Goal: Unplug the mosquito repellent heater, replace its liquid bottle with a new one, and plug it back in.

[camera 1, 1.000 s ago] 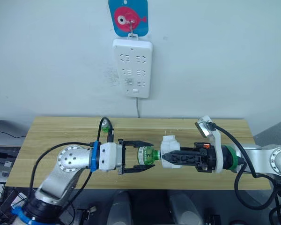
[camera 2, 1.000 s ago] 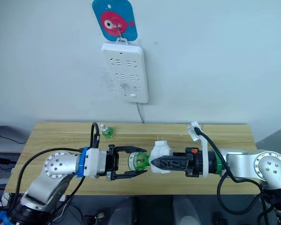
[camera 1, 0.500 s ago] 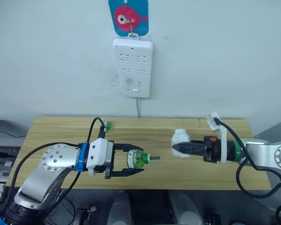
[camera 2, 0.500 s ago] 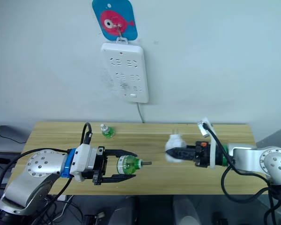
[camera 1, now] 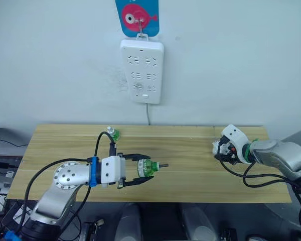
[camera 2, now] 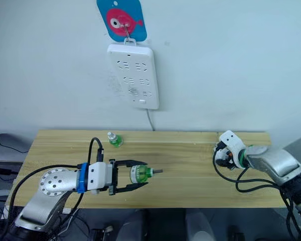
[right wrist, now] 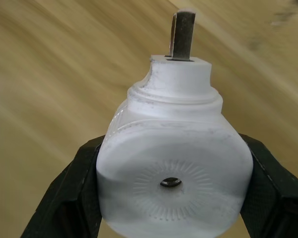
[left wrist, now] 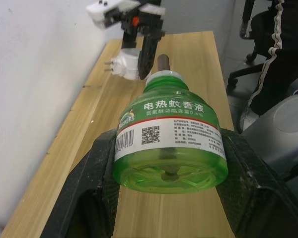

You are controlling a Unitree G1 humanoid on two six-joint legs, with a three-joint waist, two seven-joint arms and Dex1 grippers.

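Mosquito repellent heater (right wrist: 175, 171), a small white rounded plastic unit, is pinched by the right gripper (camera 2: 226, 156) at the table's right. The green liquid bottle (camera 1: 147, 169), lying sideways, is clamped in the left gripper (camera 1: 135, 170), wick pointing right, well apart.

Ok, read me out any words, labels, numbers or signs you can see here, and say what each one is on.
"电热蚊香液" in white, on the green label band of the clear green plastic liquid bottle held in the left gripper.
On the same bottle's white label: a barcode, a QR code and lines of small print, too small to read.
Pink fish picture, no words, on the blue hanging card above the white wall power strip.
White rounded plastic heater in the right gripper: no text.
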